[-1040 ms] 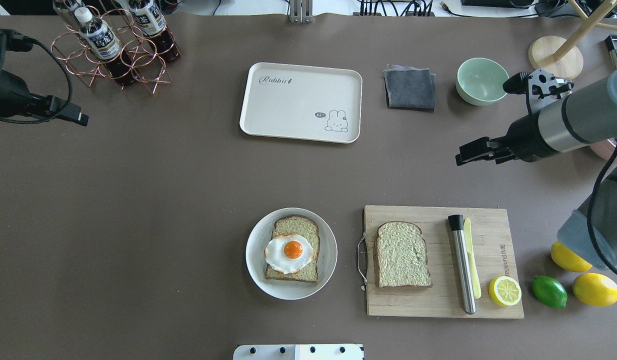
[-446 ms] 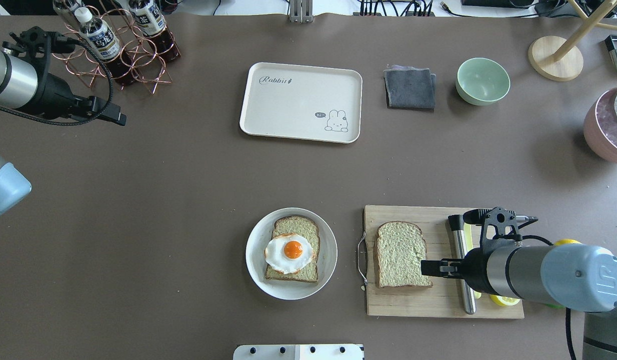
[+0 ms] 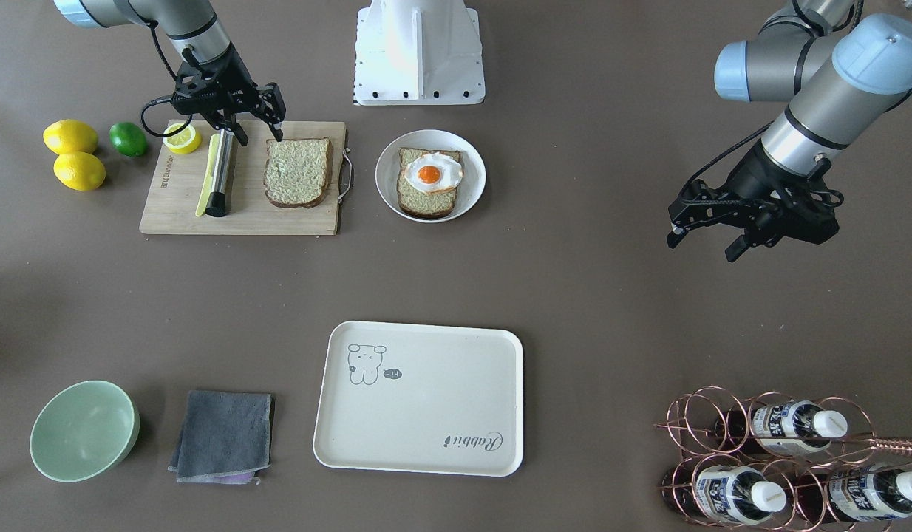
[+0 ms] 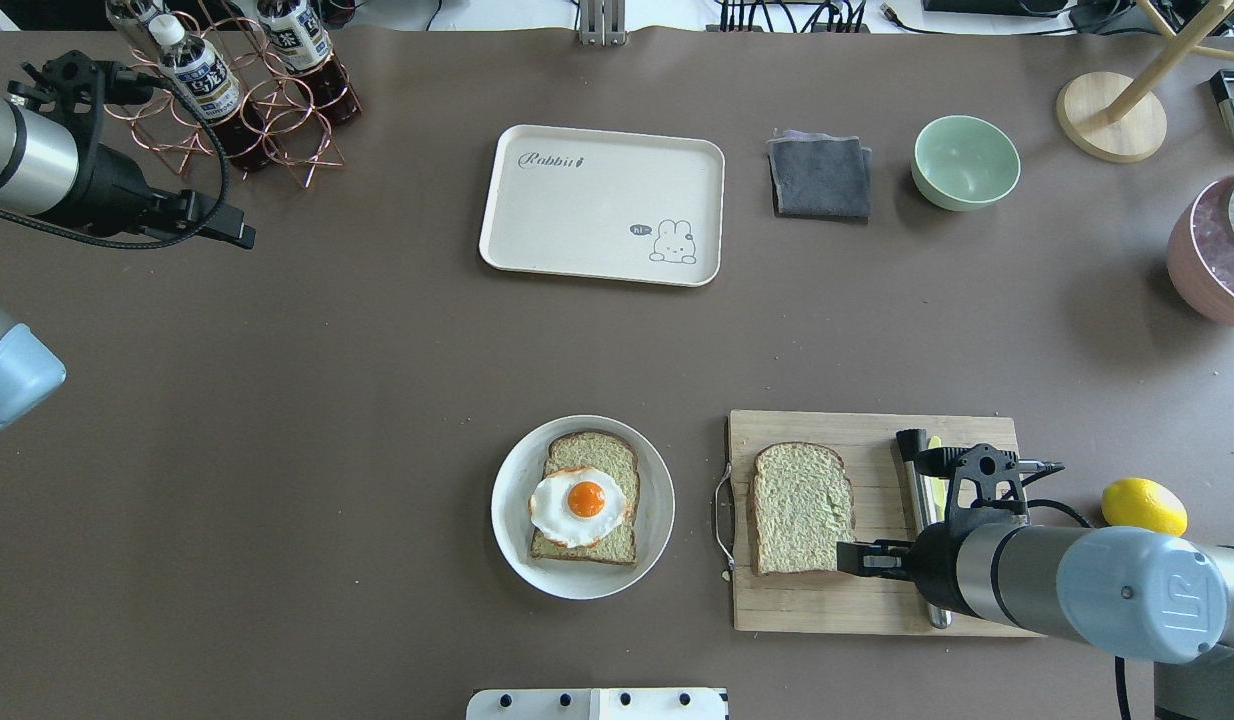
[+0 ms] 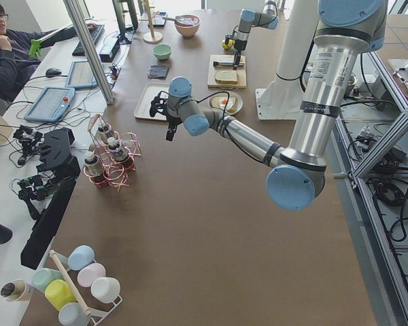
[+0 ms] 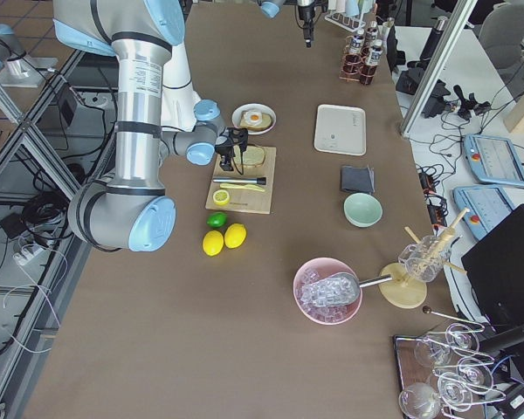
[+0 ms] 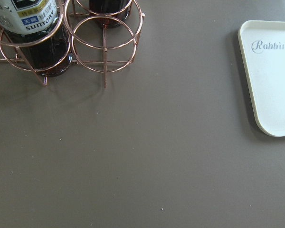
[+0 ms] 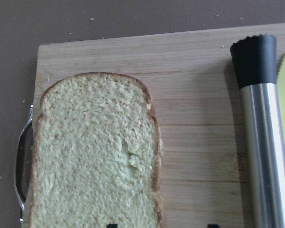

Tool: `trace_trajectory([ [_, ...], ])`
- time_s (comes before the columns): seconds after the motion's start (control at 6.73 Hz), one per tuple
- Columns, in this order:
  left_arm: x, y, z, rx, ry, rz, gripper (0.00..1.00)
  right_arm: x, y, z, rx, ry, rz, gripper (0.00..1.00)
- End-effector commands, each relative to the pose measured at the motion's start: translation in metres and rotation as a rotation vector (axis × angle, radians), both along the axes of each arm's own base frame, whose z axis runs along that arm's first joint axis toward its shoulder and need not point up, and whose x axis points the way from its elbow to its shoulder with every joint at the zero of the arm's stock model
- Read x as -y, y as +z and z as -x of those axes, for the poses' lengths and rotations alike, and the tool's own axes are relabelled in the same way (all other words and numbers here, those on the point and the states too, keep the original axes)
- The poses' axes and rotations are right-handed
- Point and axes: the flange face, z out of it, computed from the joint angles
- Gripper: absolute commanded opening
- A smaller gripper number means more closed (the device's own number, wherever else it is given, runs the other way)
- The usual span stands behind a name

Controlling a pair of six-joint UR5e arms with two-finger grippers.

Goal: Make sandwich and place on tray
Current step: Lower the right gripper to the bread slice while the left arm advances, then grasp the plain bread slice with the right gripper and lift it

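One bread slice (image 4: 805, 510) lies on the wooden cutting board (image 4: 877, 610). A second slice topped with the fried egg (image 4: 581, 503) lies on a white plate (image 4: 512, 540). The cream tray (image 4: 604, 203) sits bare at the far middle; its corner shows in the left wrist view (image 7: 275, 76). My right gripper (image 4: 845, 557) is open and empty, hovering over the near right corner of the board's slice (image 8: 95, 156). In the front view it (image 3: 259, 134) has its fingers spread. My left gripper (image 4: 239, 238) is open and empty, above the table beside the bottle rack.
A steel cylinder (image 4: 922, 530), a yellow knife and a lemon half (image 3: 181, 137) share the board. Lemons (image 3: 75, 154) and a lime lie beside it. A grey cloth (image 4: 820, 177), green bowl (image 4: 965, 162), pink ice bowl (image 4: 1217, 255) and copper bottle rack (image 4: 227, 90) stand at the far side.
My right arm swung from the far right down over the cutting board, then edged toward the slice's near corner. My left arm came in from the left and now holds still.
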Motion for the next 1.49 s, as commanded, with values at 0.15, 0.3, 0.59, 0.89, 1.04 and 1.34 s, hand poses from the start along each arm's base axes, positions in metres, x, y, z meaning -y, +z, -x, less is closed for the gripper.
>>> trace_trajectory([
  [0.15, 0.000, -0.001, 0.000, 0.001, -0.006, -0.005, 0.99, -0.002, -0.002, 0.013, 0.009, 0.003, -0.009, 0.62],
  [0.3, 0.000, -0.001, 0.000, 0.001, -0.006, -0.005, 0.99, -0.003, -0.005, 0.016, 0.015, 0.004, -0.010, 0.52],
  [0.59, 0.000, -0.002, 0.000, 0.001, -0.006, -0.007, 0.99, -0.004, -0.006, 0.018, 0.021, 0.024, -0.001, 0.04],
  [0.89, 0.002, -0.006, -0.001, -0.003, -0.006, -0.012, 0.99, -0.004, -0.009, 0.016, 0.026, 0.025, -0.004, 0.00],
  [1.04, 0.002, -0.005, -0.001, -0.001, -0.006, -0.009, 0.99, -0.001, -0.017, 0.011, 0.042, 0.030, -0.003, 0.00],
  [1.34, 0.002, -0.004, -0.001, 0.000, -0.006, -0.008, 0.99, 0.010, -0.055, -0.017, 0.125, 0.025, 0.015, 0.00],
])
